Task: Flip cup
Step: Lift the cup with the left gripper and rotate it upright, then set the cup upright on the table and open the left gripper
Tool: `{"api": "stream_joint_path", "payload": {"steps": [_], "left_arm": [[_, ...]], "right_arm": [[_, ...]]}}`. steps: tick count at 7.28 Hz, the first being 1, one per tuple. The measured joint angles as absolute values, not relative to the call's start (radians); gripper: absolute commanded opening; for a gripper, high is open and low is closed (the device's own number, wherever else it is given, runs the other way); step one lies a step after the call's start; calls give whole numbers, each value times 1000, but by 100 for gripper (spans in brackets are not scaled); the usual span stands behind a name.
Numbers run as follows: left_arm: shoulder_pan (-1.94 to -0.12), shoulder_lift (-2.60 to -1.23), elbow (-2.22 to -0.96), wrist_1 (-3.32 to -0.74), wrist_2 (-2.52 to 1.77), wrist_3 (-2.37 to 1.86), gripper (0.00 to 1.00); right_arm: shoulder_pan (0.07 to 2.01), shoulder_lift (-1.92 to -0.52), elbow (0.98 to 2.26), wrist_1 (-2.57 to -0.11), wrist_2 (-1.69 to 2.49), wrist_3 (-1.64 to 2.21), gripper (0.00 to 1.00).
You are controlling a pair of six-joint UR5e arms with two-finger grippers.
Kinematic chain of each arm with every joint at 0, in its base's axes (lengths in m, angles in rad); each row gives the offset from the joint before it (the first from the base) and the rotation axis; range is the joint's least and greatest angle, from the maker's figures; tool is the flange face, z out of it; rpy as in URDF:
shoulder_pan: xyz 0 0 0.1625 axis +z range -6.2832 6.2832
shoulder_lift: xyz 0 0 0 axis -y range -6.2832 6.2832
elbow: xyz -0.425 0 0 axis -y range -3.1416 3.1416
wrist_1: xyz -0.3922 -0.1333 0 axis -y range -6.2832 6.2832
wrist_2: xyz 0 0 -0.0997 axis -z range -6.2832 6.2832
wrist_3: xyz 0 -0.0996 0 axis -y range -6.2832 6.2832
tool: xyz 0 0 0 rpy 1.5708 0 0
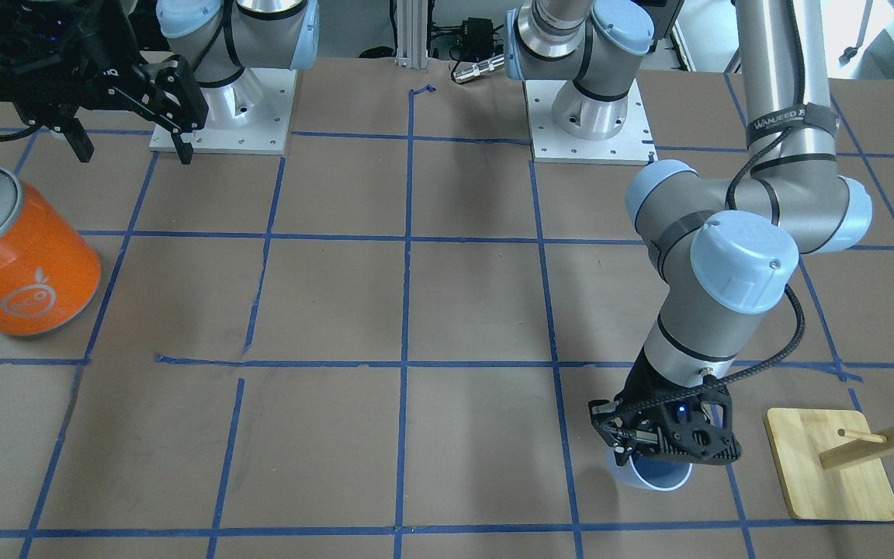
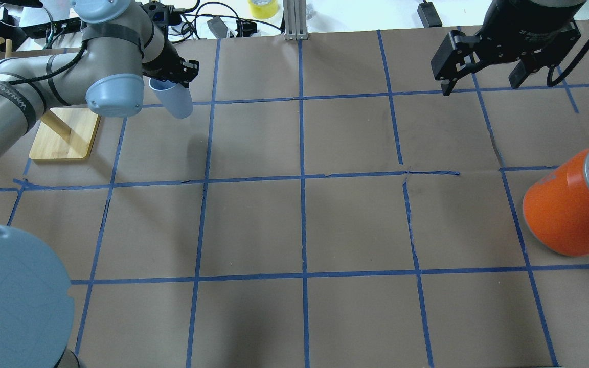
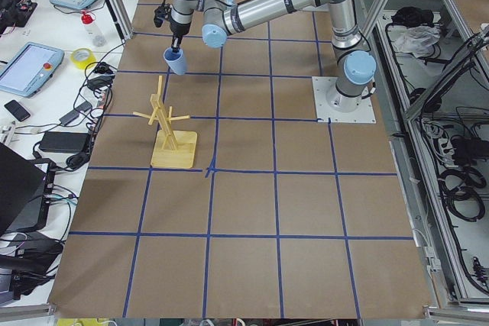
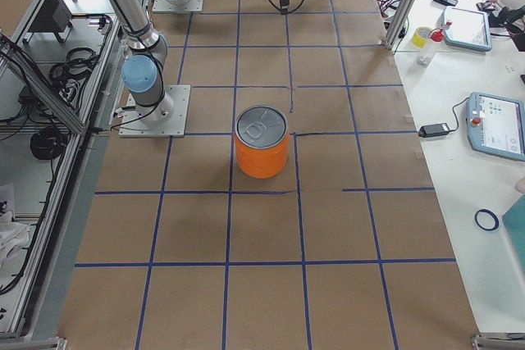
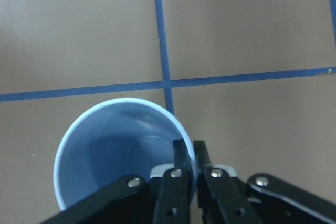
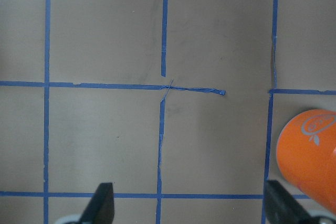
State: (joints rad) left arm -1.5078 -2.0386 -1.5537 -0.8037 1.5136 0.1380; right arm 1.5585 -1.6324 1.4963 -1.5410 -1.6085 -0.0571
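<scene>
Left wrist-mounted view is looking down into the cup point(image 5: 115, 145), mouth facing up, hanging just beneath the left hand point(image 5: 190, 150). Its fingers are pinching the rim wall, one inside and one outside, likely so the hand can set the cup down upright. The cup seems lifted off the table point(image 5: 252, 24). Far across, the right hand point(image 2: 481, 84) is hovering open, holding nothing.

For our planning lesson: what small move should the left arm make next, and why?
Probably lower the cup upright to the table and let go: the left gripper pinches its rim between its fingers, its mouth faces up, and it seems lifted off the table.
</scene>
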Motion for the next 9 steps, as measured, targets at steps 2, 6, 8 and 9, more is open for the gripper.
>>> {"api": "stream_joint_path", "payload": {"steps": [2,6,8,9], "left_arm": [[-1470,-2074,-1557,-781,1512,174,0],[-1459,-2104,-1572,-778,1521,204,0],[-1458,-2103,-1583,-780,1522,202,99],[-1458,-2095,-1583,-793,1527,201,100]], "right_arm": [[1559,-1630,1497,-1542,-1607,-58,100],[1559,-1625,1497,-1546,-1606,-58,100],[1559,-1626,1498,-1545,-1606,-58,100],[1559,-1626,1498,-1545,-1606,-58,100]]}}
